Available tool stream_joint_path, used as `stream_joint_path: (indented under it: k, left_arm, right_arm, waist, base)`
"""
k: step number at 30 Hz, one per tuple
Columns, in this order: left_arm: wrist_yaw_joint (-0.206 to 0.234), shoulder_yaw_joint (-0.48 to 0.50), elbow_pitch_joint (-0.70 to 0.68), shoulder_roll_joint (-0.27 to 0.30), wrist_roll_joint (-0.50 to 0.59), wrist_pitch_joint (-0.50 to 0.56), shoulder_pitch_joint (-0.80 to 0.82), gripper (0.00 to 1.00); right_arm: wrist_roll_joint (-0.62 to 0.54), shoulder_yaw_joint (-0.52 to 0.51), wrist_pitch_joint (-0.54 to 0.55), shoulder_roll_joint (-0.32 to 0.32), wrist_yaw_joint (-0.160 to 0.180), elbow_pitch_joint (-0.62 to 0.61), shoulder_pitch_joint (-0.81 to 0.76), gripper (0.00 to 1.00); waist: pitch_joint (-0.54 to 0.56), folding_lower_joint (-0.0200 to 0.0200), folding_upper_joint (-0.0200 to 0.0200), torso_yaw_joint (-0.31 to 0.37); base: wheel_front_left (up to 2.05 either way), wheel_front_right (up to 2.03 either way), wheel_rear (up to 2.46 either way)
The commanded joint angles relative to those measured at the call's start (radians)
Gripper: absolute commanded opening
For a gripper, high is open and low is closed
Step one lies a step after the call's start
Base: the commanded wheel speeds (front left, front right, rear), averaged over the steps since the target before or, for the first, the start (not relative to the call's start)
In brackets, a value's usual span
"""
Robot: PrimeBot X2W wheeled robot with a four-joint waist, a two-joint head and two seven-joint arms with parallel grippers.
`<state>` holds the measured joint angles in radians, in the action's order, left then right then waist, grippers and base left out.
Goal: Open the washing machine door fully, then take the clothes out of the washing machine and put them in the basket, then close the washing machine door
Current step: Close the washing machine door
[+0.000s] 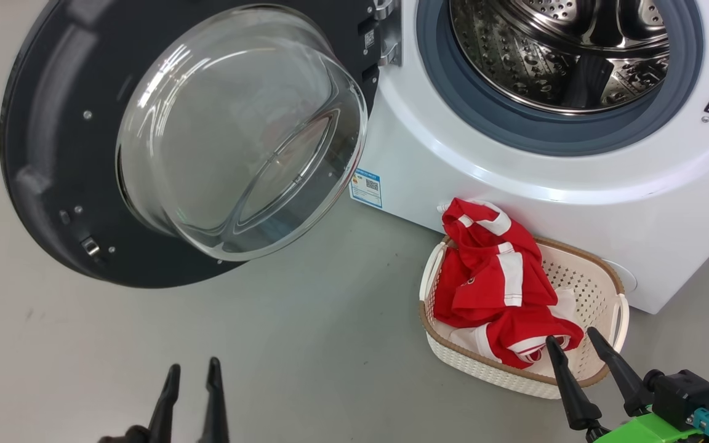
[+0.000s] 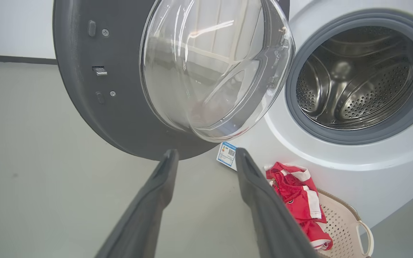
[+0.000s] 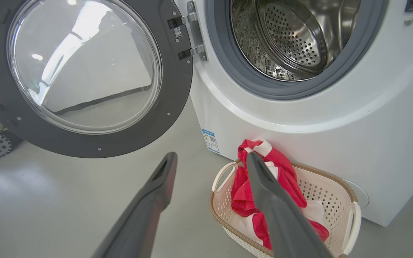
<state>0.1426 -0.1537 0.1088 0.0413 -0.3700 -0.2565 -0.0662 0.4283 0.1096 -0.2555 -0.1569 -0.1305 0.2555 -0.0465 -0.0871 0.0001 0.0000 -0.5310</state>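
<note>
- While the left jaws are hanging spread and gripping nothing, well above the floor (image 1: 305, 344), they are pointing up toward the lower edge of the washing machine door (image 1: 53, 154), near it but not touching it.
- Right jaws are gaping wide and empty too, hovering at the near rim of the basket (image 1: 582, 283). Their fingertips (image 1: 557, 363) are overlapping the clothes (image 1: 484, 277) in the head view, and I am not able to tell whether they are touching fabric.
- Clothes are sitting heaped in the basket, which is standing on the floor just in front of the washing machine (image 1: 514, 184). The drum (image 1: 514, 55) is looking bare as far as it is showing.
- So shutting the door is looking like the job left: it is hanging wide open to the left on its hinge (image 1: 389, 37).
- Risk one: a right finger may be hooking a fold as that arm is pulling away, dragging a garment out or tipping the light basket.
- Risk two: the left fingers may be meeting the bulging glass window (image 1: 237, 135) instead of the black frame, then sliding off the slick curve and leaving the door half shut.
- Risk three: the red peak is leaning on the machine front just under the opening, so the door's lower edge may be sweeping or pinching it.
</note>
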Motion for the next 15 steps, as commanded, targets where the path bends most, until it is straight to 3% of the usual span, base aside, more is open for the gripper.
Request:
stream_joint_path:
  k: [1, 2, 3, 10, 15]
  left_arm:
    - [-0.014, 0.041, -0.042, 0.009, -0.011, -0.005, 0.025, 0.28]
    - [-0.025, 0.05, -0.059, 0.009, -0.01, -0.005, 0.033, 0.1]
    - [-0.035, 0.061, -0.076, 0.009, -0.009, -0.005, 0.041, 0.0]
    - [-0.108, 0.193, -0.19, 0.009, 0.056, -0.005, 0.148, 0.0]
    - [-0.195, 0.337, -0.235, 0.012, 0.115, -0.005, 0.301, 0.0]
  right_arm:
    - [-0.001, 0.017, -0.006, -0.01, 0.0, -0.024, 0.019, 1.0]
    - [-0.002, 0.014, -0.006, -0.008, 0.0, -0.026, 0.016, 1.0]
    - [-0.004, 0.01, -0.006, -0.005, 0.0, -0.028, 0.013, 1.0]
    - [-0.013, -0.014, -0.006, 0.011, 0.0, -0.042, -0.013, 1.0]
    - [-0.02, -0.029, -0.006, 0.023, 0.0, -0.048, -0.036, 1.0]
  waist:
    - [0.003, -0.0001, 0.0, 0.002]
    - [0.005, -0.0001, 0.0, 0.003]
    - [0.007, -0.0001, 0.0, 0.005]
    - [0.021, -0.0001, 0.0, 0.014]
    - [0.031, -0.0001, 0.0, 0.02]
  base:
    - [0.0, 0.0, 0.0]
    - [0.0, 0.0, 0.0]
    - [0.0, 0.0, 0.0]
    - [0.0, 0.0, 0.0]
    - [0.0, 0.0, 0.0]
